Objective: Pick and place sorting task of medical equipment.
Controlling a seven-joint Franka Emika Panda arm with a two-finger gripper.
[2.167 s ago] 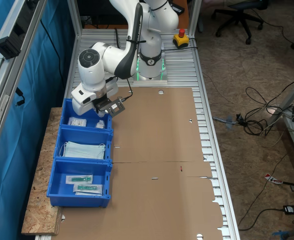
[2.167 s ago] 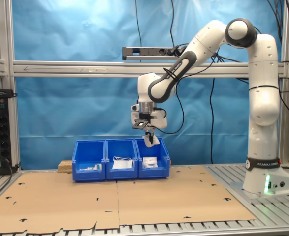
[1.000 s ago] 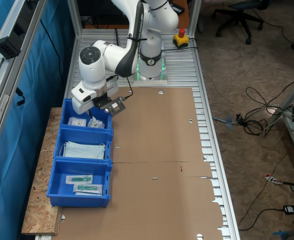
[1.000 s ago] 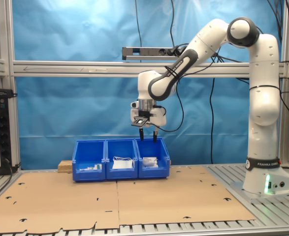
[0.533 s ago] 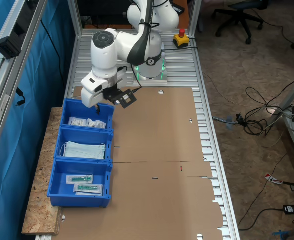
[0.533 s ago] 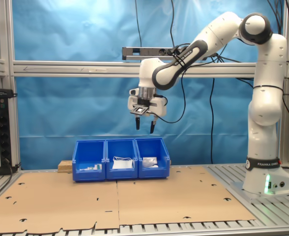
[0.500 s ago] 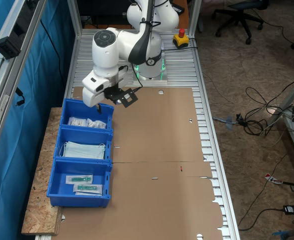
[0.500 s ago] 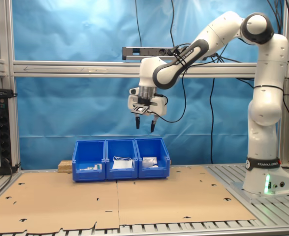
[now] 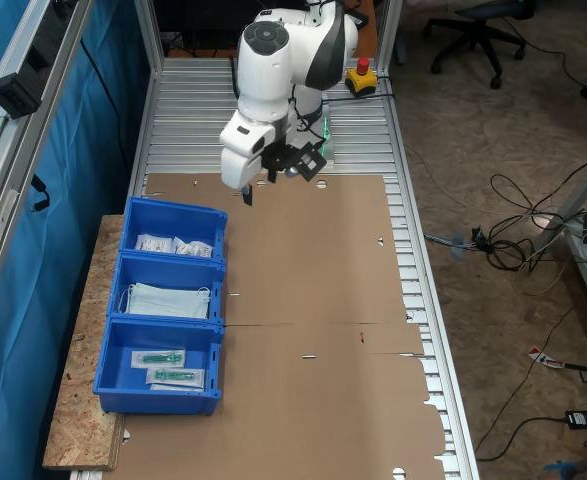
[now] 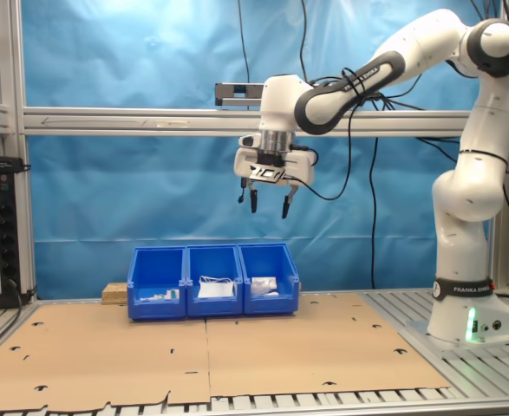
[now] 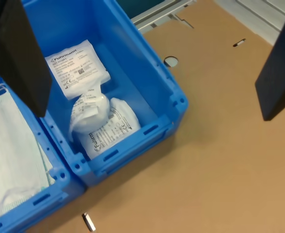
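Lying crumpled in the bin (image 11: 178,104), the packets (image 11: 101,124) look light, soft, slippery; best pinched mid-body. Gripper (image 10: 268,204) hangs wide open, empty.

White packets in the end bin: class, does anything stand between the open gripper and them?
Nothing visible does. The gripper hangs open, high above the cardboard, and the white packets lie uncovered in the open-topped blue bin, beside the face masks.

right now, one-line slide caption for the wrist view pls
Open gripper above the cardboard by the end blue bin, where white plastic-wrapped packets lie, beside face masks in the neighbouring bin.
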